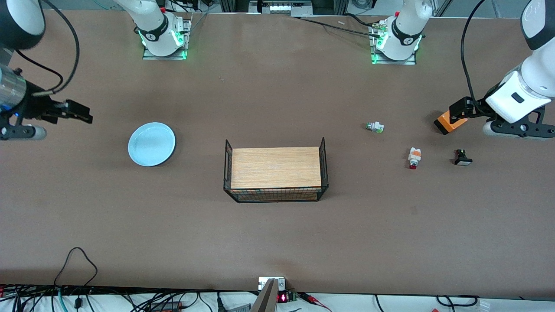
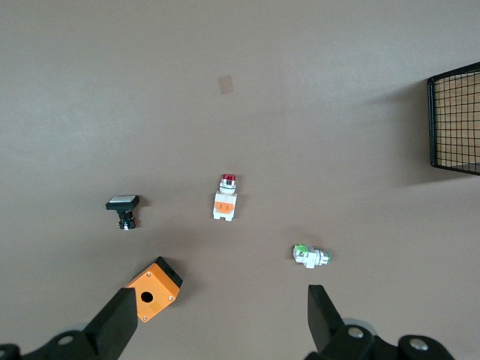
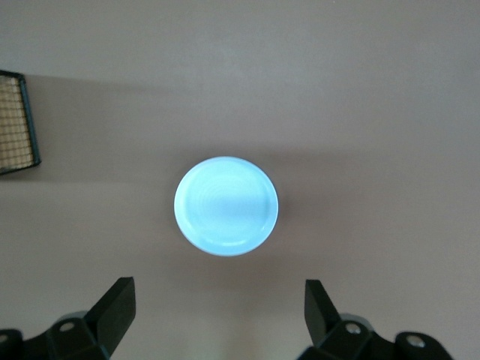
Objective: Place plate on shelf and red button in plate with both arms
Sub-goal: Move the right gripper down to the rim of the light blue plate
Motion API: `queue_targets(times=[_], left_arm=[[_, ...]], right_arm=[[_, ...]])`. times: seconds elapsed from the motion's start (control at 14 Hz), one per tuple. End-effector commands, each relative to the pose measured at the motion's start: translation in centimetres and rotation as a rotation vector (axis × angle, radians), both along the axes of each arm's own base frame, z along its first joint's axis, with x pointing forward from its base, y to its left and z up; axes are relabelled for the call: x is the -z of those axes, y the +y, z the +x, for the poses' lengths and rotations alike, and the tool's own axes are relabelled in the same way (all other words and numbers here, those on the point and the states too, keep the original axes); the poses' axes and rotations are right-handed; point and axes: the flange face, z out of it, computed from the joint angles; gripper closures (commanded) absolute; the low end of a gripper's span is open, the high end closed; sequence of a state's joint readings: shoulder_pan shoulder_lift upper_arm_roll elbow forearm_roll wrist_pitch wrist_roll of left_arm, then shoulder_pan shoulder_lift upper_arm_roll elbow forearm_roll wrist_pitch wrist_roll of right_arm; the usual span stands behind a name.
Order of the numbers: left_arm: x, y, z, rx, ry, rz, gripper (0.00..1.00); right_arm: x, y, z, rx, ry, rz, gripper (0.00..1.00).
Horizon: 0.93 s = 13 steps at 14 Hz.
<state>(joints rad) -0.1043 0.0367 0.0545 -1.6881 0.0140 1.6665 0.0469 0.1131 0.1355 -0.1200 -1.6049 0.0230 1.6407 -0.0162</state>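
The pale blue plate point(image 1: 151, 144) lies flat on the table toward the right arm's end; it also shows in the right wrist view point(image 3: 226, 205). My right gripper point(image 1: 79, 112) point(image 3: 217, 311) is open and empty, up in the air beside the plate. The red button point(image 1: 414, 157) lies on its side toward the left arm's end, its red cap nearer the front camera; it also shows in the left wrist view point(image 2: 225, 202). My left gripper point(image 1: 458, 109) point(image 2: 221, 322) is open and empty, over the orange box.
A wire basket point(image 1: 275, 194) holding a wooden board stands mid-table. An orange box point(image 1: 450, 122) point(image 2: 154, 289), a white part with a green tip point(image 1: 374, 127) point(image 2: 310, 256) and a black-and-white button part point(image 1: 462, 157) point(image 2: 122, 210) lie around the red button.
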Motion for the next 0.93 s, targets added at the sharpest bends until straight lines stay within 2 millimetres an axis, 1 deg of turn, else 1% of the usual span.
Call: queue_targets(times=[0.0,0.14,0.21,0.29,0.43,0.5,0.71,0.79,0.86], left_arm=[[0.0,0.0,-0.3,-0.004,-0.003,0.002,0.00],[0.0,0.0,-0.3,-0.004,-0.003,0.002,0.00],[0.0,0.0,-0.3,-0.004,-0.003,0.002,0.00],[0.0,0.0,-0.3,-0.004,-0.003,0.002,0.00],[0.0,0.0,-0.3,-0.004,-0.003,0.002,0.00],[0.0,0.0,-0.3,-0.004,-0.003,0.002,0.00],[0.0,0.0,-0.3,-0.004,-0.003,0.002,0.00],[0.0,0.0,-0.3,-0.004,-0.003,0.002,0.00],[0.0,0.0,-0.3,-0.004,-0.003,0.002,0.00]], right_arm=[[3.9,0.4,2.1,0.003,-0.001,-0.030,0.00],[7.2,0.1,3.5,-0.008,0.001,-0.071,0.00],[8.9,-0.3,3.7,-0.008,0.008,-0.081,0.00],[10.8,-0.5,3.5,-0.007,0.010,-0.081,0.00],[14.4,-1.2,2.2,0.001,0.021,-0.080,0.00],[16.3,-1.9,1.5,0.009,0.020,-0.079,0.00],[22.9,-3.2,-2.8,0.030,-0.023,-0.064,0.00],[24.7,-3.3,-4.0,0.028,-0.039,-0.062,0.00],[25.9,-3.3,-4.9,0.029,-0.043,-0.061,0.00]])
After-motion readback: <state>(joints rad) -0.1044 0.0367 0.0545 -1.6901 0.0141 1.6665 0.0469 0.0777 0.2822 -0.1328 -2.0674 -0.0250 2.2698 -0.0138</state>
